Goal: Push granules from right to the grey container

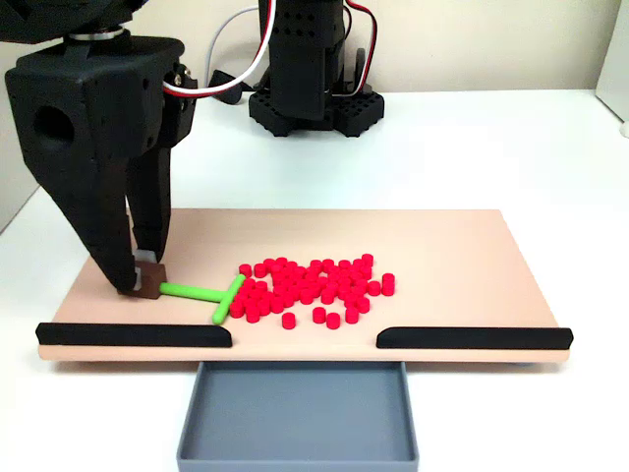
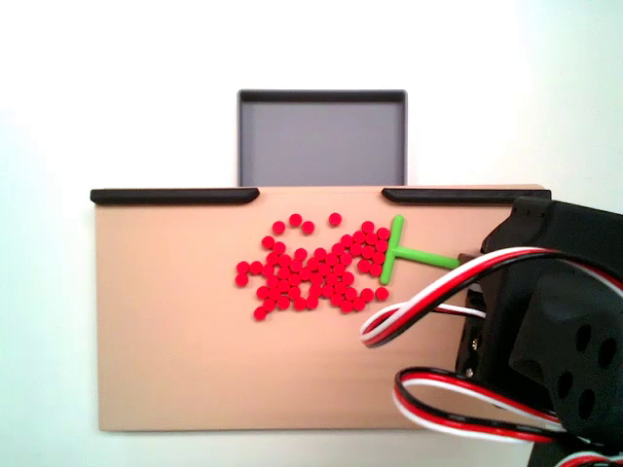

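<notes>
The red granules (image 1: 310,285) lie in a loose heap on the middle of the tan board (image 1: 472,251). In a fixed view my black gripper (image 1: 143,279) stands at the board's left, shut on the brown end block of a green T-shaped stick (image 1: 201,293). The stick's crossbar touches the heap's left edge. The grey container (image 1: 295,413) sits below the board's front edge, under the gap between two black strips, and holds nothing. Seen from above, the granules (image 2: 311,268) are left of the stick (image 2: 414,255), and the container (image 2: 321,131) is at the top. There the arm body covers my fingertips.
Two black edge strips (image 1: 133,334) (image 1: 474,337) line the board's front edge, with a gap between them over the container. The arm's base (image 1: 314,98) stands behind the board. Red and white cables (image 2: 428,311) loop over the board's corner in the view from above.
</notes>
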Motion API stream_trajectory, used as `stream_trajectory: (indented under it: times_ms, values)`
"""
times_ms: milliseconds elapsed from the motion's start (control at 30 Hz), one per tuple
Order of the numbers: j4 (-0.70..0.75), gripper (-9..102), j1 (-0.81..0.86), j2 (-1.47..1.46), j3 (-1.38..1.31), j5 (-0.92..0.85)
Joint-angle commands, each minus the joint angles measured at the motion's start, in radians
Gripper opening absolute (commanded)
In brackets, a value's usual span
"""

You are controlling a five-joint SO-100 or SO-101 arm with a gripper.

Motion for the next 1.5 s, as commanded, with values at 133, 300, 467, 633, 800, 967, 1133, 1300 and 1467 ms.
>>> stream_trajectory:
  times_ms: [133,300,467,633,800,967,1133,1300,1467]
  values:
    - [0.005,0,-0.015,0.021,-0.005,-0.005]
    - [0.005,0,-0.017,0.018,-0.006,0.063]
    - [0.005,0,-0.018,0.015,-0.011,0.124]
    - [0.005,0,-0.021,0.015,-0.008,0.176]
    - [0.005,0,-0.025,0.021,-0.002,0.192]
    - [0.012,0,-0.034,0.023,0.0,0.201]
    - [0.014,0,-0.04,0.025,0.0,0.225]
    - [0.014,0,-0.051,0.026,0.0,0.261]
    - [0.014,0,-0.06,0.026,0.002,0.291]
